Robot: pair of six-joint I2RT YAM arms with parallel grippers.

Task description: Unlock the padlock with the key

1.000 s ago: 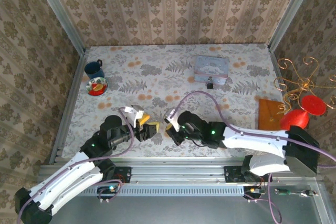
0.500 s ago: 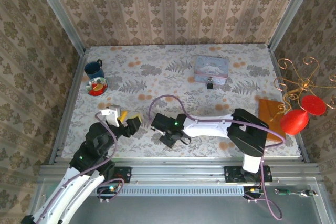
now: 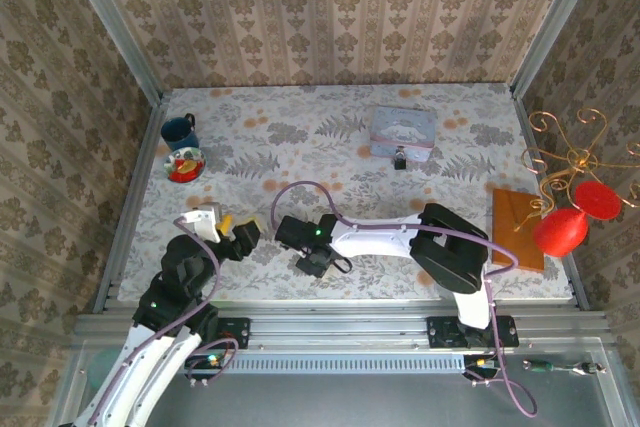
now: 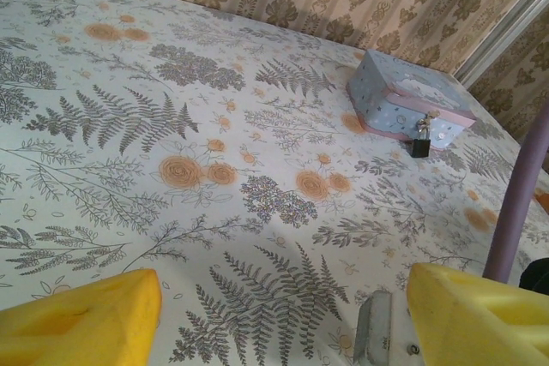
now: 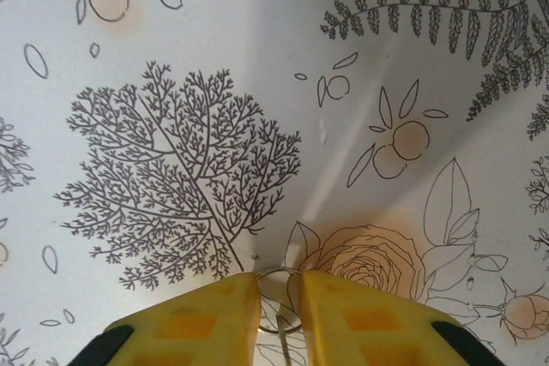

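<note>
- Yellow pads (image 4: 77,319) of the left gripper (image 4: 283,285) sit at the two bottom corners of its wrist view. They stand wide apart with tablecloth between them, and nothing is gripped.
- From above, the left gripper (image 3: 243,235) hangs over the near-left part of the table, aimed towards the far right.
- Black and tiny, the padlock (image 4: 420,146) sits at the near edge of a pale blue-grey tin (image 4: 403,100). I cannot tell whether it hangs from the tin's front or only touches it.
- In the top view the padlock (image 3: 400,159) and the tin (image 3: 403,129) lie towards the far right of the table, well apart from both grippers.
- The right gripper (image 3: 318,265) points down at the cloth near the front middle. Its arm reaches leftwards across the table, and the gripper is near the left one.
- In its wrist view the right gripper (image 5: 279,280) has its two yellow pads close together, with a narrow slit between them.
- A thin wire ring (image 5: 274,273) lies in that slit against the cloth. I cannot tell whether the pads pinch it or merely flank it.
- A floral tablecloth (image 3: 300,137) covers the table. A blue mug (image 3: 180,131) and a small dish (image 3: 170,165) with red and yellow contents stand at the far left.
- A brown board (image 3: 512,222) lies at the right edge.
</note>
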